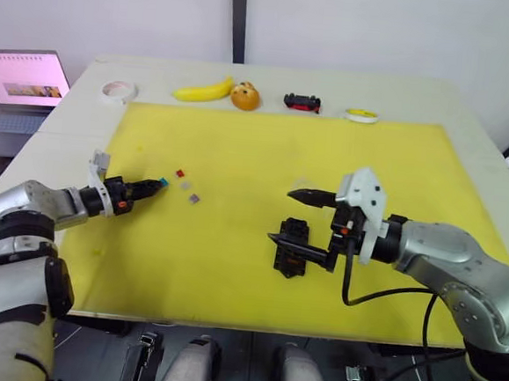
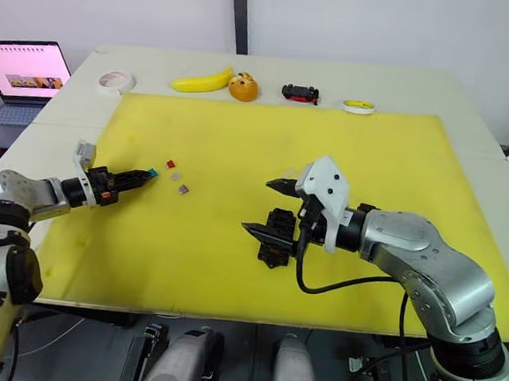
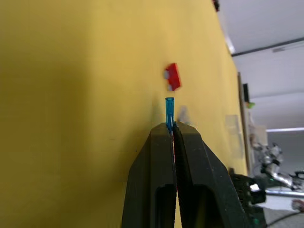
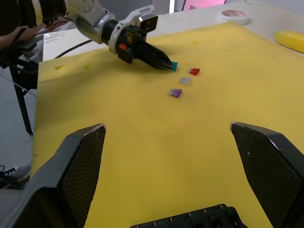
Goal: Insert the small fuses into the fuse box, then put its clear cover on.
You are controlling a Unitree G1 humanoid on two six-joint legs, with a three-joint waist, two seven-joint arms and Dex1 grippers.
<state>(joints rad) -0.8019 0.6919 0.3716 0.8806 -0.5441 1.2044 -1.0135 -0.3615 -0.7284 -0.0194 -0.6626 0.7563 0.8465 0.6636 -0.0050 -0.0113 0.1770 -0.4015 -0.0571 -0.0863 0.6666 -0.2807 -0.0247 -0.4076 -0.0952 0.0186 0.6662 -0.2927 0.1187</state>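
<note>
Head cam first: left claw (image 1: pixel 153 185) is pinched shut on the blue fuse (image 1: pixel 162 183), hovering low over the yellow mat (image 1: pixel 240 154) on the desk, just beside the loose red fuse (image 1: pixel 180 173), grey fuse (image 1: pixel 184 185) and purple fuse (image 1: pixel 194 198). The fuse box (image 1: pixel 292 246) sits well off toward the robot's right, long axis running roughly away from the robot. So imo the blue one has to travel right across the mat to reach it. Right claw (image 1: pixel 293 218) is wide open, nothing in it, one finger over the middle of the box, the other beyond its far end, way nearer to it than the left arm.

Left wrist cam: fingers (image 3: pixel 156 156) closed tight, blue fuse sticking out edge-on past the tips, red fuse just beyond.

Right wrist cam: both fingers (image 4: pixel 78 166) spread far apart, top edge of the box between them, left claw w/ the blue fuse well apart across the mat.

Clear cover: can't pick it out for sure.
</note>
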